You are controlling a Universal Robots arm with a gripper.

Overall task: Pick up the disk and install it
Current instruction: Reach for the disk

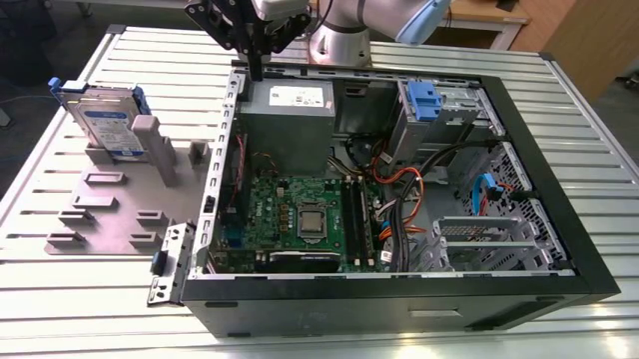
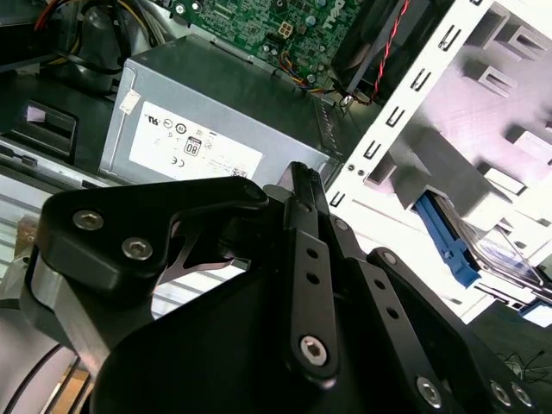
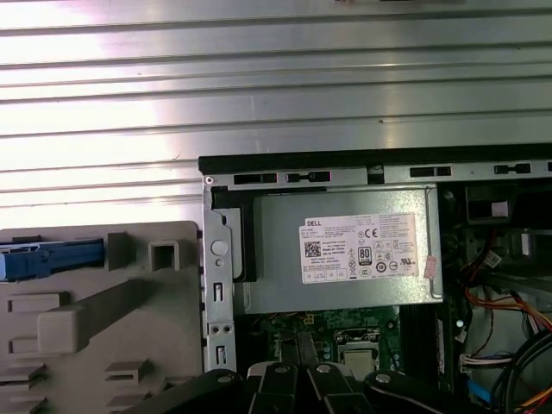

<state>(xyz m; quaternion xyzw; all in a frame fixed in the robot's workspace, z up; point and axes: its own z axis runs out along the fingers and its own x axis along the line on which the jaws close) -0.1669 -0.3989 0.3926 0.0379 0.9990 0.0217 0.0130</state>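
The gripper [image 1: 256, 69] hangs over the far corner of the open case [image 1: 399, 288], its fingertips just above the case wall beside the power supply [image 1: 289, 112]. Its fingers are pressed together with nothing between them, which the second wrist view shows plainly, where they meet in a single tip. The disk [image 1: 108, 123] is outside the case, standing on edge in a grey fixture [image 1: 110, 202] on the ribbed table [image 1: 130, 52], and nothing is touching it. From the gripper it lies well apart towards the exterior view's left, lower down and a little nearer that camera, with the case wall between the two. In the first wrist view the disk appears edge-on as a narrow blue strip running parallel to the table's ribs and to the case's far wall, so its broad labelled faces point across the ribs. In that same view the finger linkage seems to spread along the same line as the strip, so I judge that the jaws now line up with the disk's thin edge, not across it. Whether the disk's longer side is upright or level is unclear.
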